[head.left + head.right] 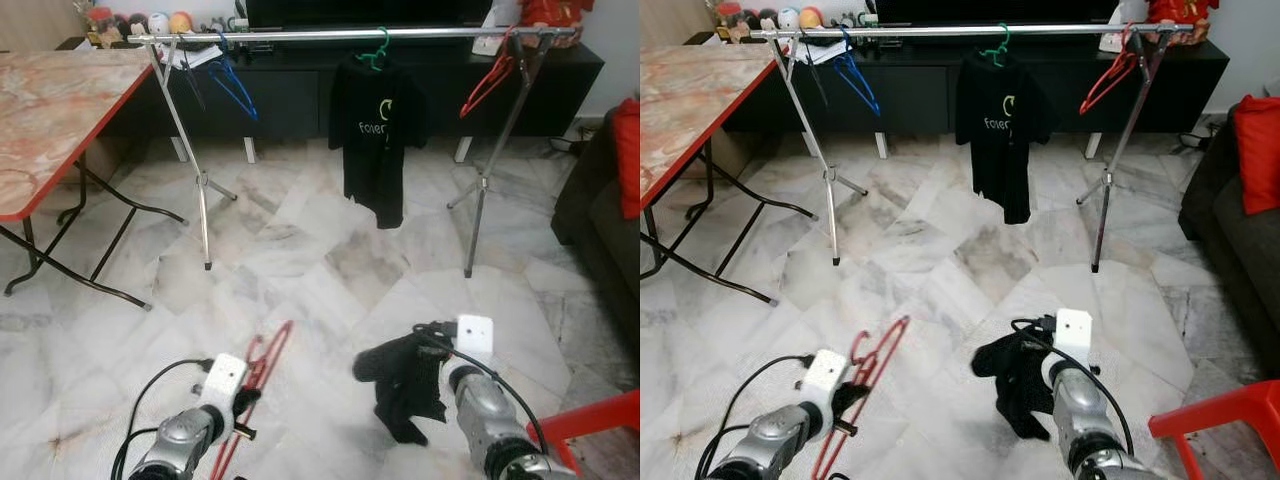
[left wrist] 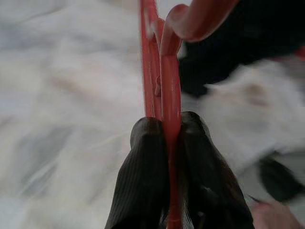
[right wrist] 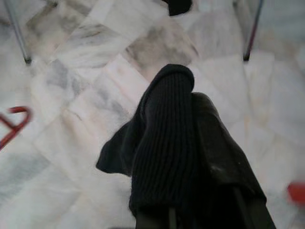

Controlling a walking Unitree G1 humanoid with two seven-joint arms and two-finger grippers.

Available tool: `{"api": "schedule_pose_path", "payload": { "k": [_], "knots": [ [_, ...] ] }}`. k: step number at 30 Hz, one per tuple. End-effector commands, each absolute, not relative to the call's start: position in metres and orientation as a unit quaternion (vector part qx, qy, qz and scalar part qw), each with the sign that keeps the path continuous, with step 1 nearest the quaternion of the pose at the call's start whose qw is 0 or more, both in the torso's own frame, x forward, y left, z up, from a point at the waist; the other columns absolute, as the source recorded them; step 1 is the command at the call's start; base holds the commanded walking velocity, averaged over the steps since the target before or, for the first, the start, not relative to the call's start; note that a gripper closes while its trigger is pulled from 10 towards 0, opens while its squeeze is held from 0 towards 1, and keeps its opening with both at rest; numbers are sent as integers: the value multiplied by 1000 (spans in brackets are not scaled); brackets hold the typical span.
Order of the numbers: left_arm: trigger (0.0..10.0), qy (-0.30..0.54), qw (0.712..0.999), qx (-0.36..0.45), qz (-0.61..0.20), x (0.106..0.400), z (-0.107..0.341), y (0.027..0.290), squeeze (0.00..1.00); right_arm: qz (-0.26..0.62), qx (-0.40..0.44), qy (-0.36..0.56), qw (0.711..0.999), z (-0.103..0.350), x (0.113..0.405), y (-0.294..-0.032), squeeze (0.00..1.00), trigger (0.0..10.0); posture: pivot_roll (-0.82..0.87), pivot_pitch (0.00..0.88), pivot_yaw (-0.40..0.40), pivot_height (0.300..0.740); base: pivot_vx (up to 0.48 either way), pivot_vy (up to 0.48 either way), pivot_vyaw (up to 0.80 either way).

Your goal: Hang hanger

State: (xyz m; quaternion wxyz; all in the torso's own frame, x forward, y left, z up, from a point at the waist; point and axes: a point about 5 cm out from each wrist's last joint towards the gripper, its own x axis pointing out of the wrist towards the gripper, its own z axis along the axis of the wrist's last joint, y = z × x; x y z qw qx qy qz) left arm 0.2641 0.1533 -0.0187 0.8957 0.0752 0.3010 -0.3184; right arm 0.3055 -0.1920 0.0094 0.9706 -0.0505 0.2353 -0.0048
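The robot is standing on the marble floor [image 1: 300, 270], well back from the clothes rail [image 1: 350, 35], and both arms are reaching forward low in front of it. The left gripper [image 1: 243, 400] is pinching a red hanger [image 1: 262, 370]; seen from the left wrist, the fingers [image 2: 147, 157] are pressing together on the hanger's thin bar, with the hook curving away above them. The hanger is pointing up and forward, tilted, off the floor.

The right gripper [image 1: 441, 339] is holding a black cloth [image 1: 405, 400], which looks like a garment. The cloth is draping over the fingers [image 3: 164, 143], so they appear to be closing on it, though the fabric is hiding the tip of the left one.

On the rail, a black shirt [image 1: 375, 140] is already hanging from a green hanger [image 1: 376, 50] near the middle, a blue hanger [image 1: 232, 80] is dangling toward the left end and another red one [image 1: 488, 80] toward the right end. A worktop [image 1: 60, 110] with a red edge is standing off to the left, and a red chair [image 1: 590, 420] is poking in at the lower right.

As I judge it, the job is only partly under way: hanger and cloth are both in hand, but apart. The cloth is not yet on the hanger, and the hanger is not yet on the rail. The robot would need to join the two, close the gap to the rail, and hook the hanger over a free stretch of the bar.
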Motion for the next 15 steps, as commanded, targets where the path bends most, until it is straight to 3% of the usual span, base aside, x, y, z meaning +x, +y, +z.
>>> {"api": "schedule_pose_path", "payload": {
  "k": [1,7,11,15],
  "knots": [
    [10000,314,863,103,-383,267,-12,153,0,24,-118,228,966,20,317,-187,0,10000,-44,55,21,740,0,0,0],
    [10000,341,811,148,-452,269,-5,157,0,42,-130,205,969,42,337,-176,0,10000,-38,52,21,740,0,0,0],
    [10000,335,786,137,-501,273,8,151,0,62,-147,183,970,59,351,-165,0,10000,-38,47,24,740,0,0,0],
    [10000,344,743,138,-558,271,18,146,0,71,-150,173,971,68,358,-158,0,10000,-36,36,24,740,0,0,0]
  ]
}}
